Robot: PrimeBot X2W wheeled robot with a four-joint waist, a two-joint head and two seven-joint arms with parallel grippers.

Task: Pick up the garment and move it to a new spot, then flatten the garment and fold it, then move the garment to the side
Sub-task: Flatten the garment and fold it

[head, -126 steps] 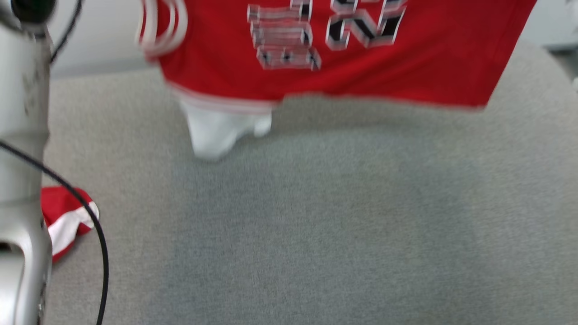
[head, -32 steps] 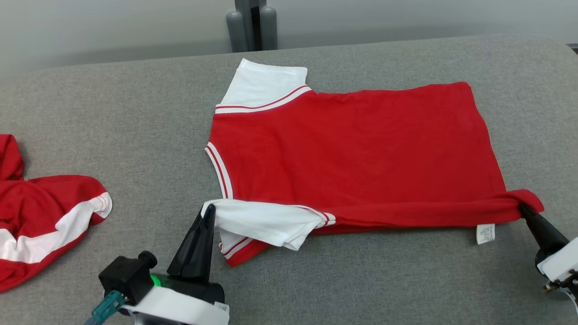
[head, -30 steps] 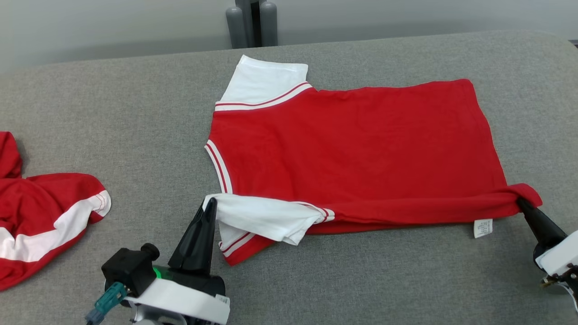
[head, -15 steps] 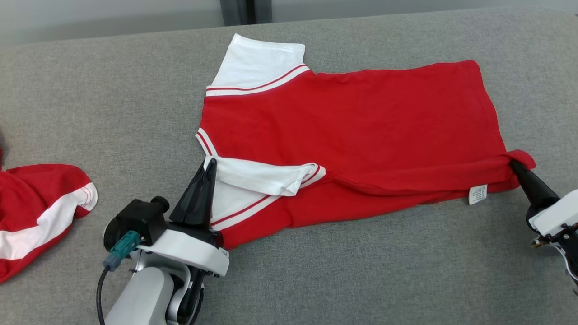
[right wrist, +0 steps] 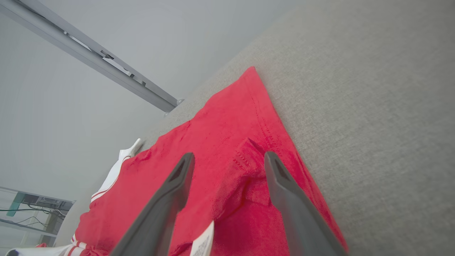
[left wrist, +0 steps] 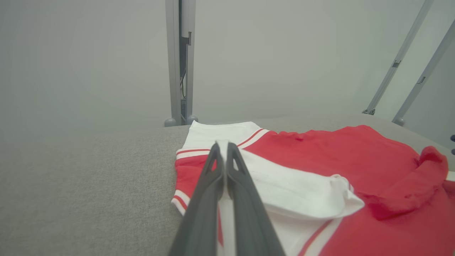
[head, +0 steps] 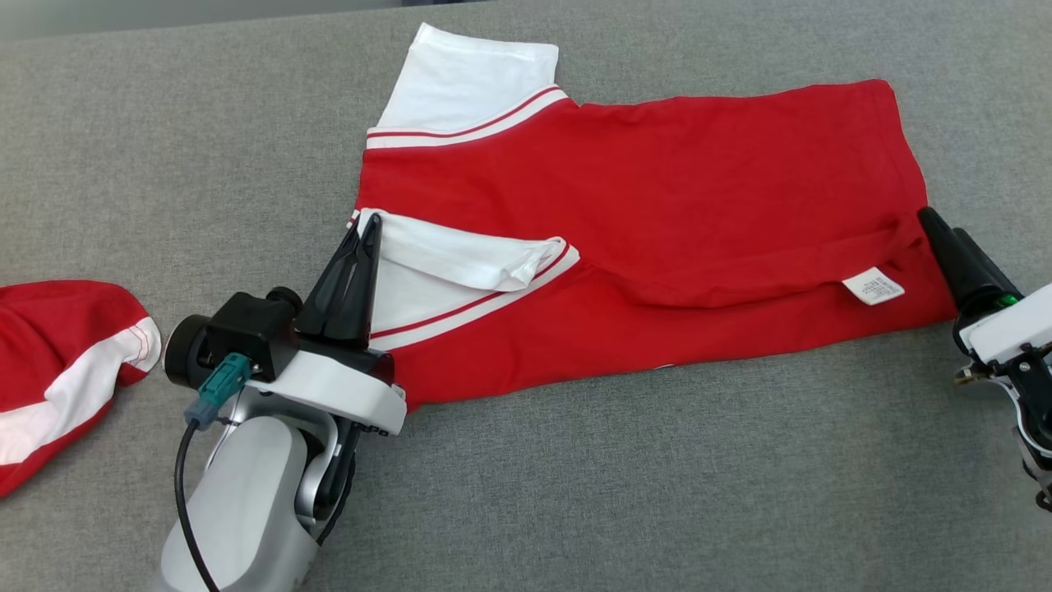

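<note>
Red-and-white second garment [head: 57, 362] lies far left on the grey tabletop [head: 625, 477], well apart from the work. Low risk, unless the left arm swings wide on its way out and drags it.

Next, left gripper [head: 368, 224]: fingers clenched on the edge of the near sleeve [head: 460, 255], which is doubled over onto the shirt [head: 657, 173]. The wrist view agrees: left gripper [left wrist: 223, 145] is pressed tight with white cloth pinched between. Risks:
- if the arm pulls back before the fingers open, the sleeve drags off and the fold comes undone
- the sleeve's free end is bunched, so pressing it as it is locks in a wrinkle

The shirt lies spread mid-table, collar end left, hem end right, with its near long edge turned over the body. The turned edge sags in the middle, so I'd expect the next fold to come out skewed unless it's smoothed first. The label [head: 873, 288] pokes out near the hem and may end up on the outside.

Far right, right gripper [head: 941, 224]: fingers spread, holding nothing. The wrist view has right gripper [right wrist: 229, 156] straddling the hem corner [right wrist: 249, 156]. Can't tell whether a fingertip touches cloth. If it does, lifting out at an angle could snag that corner and flip it back open.
</note>
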